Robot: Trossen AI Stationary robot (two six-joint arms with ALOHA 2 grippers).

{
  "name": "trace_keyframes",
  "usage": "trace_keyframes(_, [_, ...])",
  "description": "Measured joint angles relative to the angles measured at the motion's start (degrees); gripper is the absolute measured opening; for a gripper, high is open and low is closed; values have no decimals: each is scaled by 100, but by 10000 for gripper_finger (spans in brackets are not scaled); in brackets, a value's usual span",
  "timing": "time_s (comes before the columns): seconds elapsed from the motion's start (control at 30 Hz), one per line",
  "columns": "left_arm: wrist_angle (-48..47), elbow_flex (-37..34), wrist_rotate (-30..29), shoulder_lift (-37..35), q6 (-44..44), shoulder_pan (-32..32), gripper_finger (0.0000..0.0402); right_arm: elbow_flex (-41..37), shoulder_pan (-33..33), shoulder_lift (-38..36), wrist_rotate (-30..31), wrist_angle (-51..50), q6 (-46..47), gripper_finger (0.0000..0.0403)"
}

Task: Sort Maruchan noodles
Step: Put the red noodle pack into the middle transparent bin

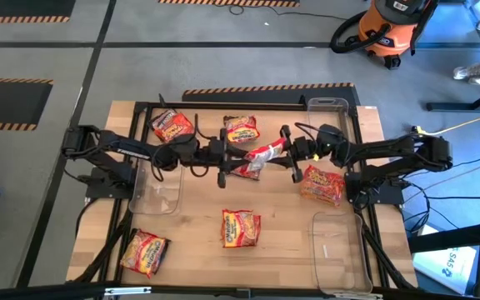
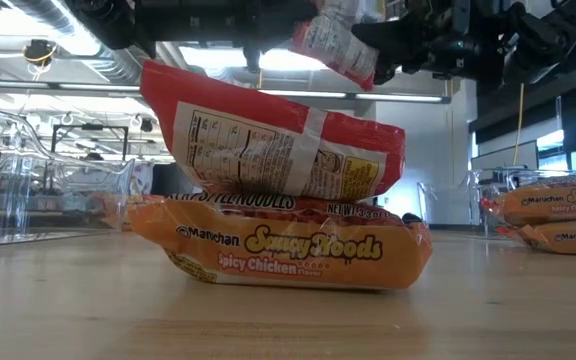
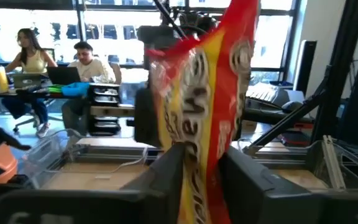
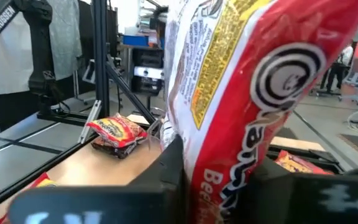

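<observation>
From above, the left gripper (image 1: 223, 158) and the right gripper (image 1: 294, 154) meet over the middle of the wooden table (image 1: 190, 225), with a red Maruchan packet (image 1: 261, 156) stretched between them above the boards. Other Maruchan packets lie loose: two near the far edge (image 1: 172, 126) (image 1: 242, 129), one beside the right arm (image 1: 322, 185), one at the centre front (image 1: 240, 227), one at the front left (image 1: 144, 252). Clear bins (image 1: 155, 190) (image 1: 337, 250) stand on both sides.

At table height, an orange Saucy Noods packet (image 2: 283, 250) lies flat with a red packet (image 2: 273, 145) on it; the lifted one (image 2: 336, 42) hangs above.

In the left wrist view, the fingers (image 3: 166, 171) sit narrowly apart, touching the packet on both sides (image 3: 207, 118).

In the right wrist view, the fingers (image 4: 169, 165) pinch the same packet (image 4: 253, 93).
</observation>
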Motion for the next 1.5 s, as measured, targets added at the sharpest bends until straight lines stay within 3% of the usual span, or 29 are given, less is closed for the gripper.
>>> trace_keyframes(0.2, [-1230,11,7,-605,-460,177,149,-1,7,-500,394,-1006,-623,55])
trace_keyframes(0.37, [-2196,7,-68,-924,-764,249,154,-1,13,-1031,1322,-2039,-1504,51])
trace_keyframes(0.63, [-1935,4,-461,-959,-612,240,155,-4,11,-1274,2620,-2889,-2731,52])
trace_keyframes(0.8, [-1644,7,-300,-959,-728,191,158,-5,54,-1276,2656,-3081,-3170,53])
trace_keyframes(0.93, [-1630,7,-188,-956,-1202,308,186,-10,343,-1276,2803,-3088,-3757,53])
trace_keyframes(1.17, [-1894,6,36,-956,-2651,637,250,-10,1134,-1272,3896,-3028,-5615,53])
trace_keyframes(1.37, [-1894,4,404,-721,-3600,731,253,-10,1761,-1272,4847,-2558,-7125,53])
trace_keyframes(1.5, [-1835,2,664,-421,-4152,731,252,-10,2004,-1274,5147,-2222,-7995,53])
